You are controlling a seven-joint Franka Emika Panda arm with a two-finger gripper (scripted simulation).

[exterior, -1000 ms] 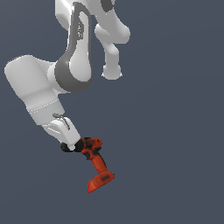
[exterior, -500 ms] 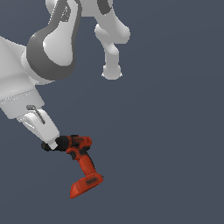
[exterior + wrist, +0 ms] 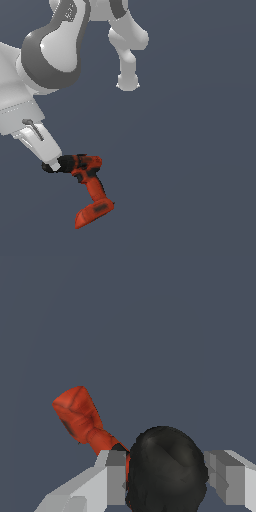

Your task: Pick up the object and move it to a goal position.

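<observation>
Hand (image 3: 54, 165) is clamped on the drill (image 3: 90, 187) at its black chuck (image 3: 64, 163): in the wrist view the chuck (image 3: 167, 471) fills the gap between the two pale fingers (image 3: 116, 476), one on each side, pressed against it.

Drill position: lower part of the exterior view, toward that view's left, at the tip of the arm (image 3: 45, 65). Body runs roughly level from the chuck; handle slopes down and away to the flat battery base (image 3: 94, 213), the lowest point.

No counter or support visible under the base in either view, only uniform grey background. Judgement: the drill is carried in the air, all its weight on the chuck grasp.

Why so held: the chuck is the narrowest rounded part, probably what fits between the fingers. Cost: the handle and base hang far off the grasp line, so the load could lever the drill round in the fingers.

No goal marker visible; progress toward the goal cannot be judged
</observation>
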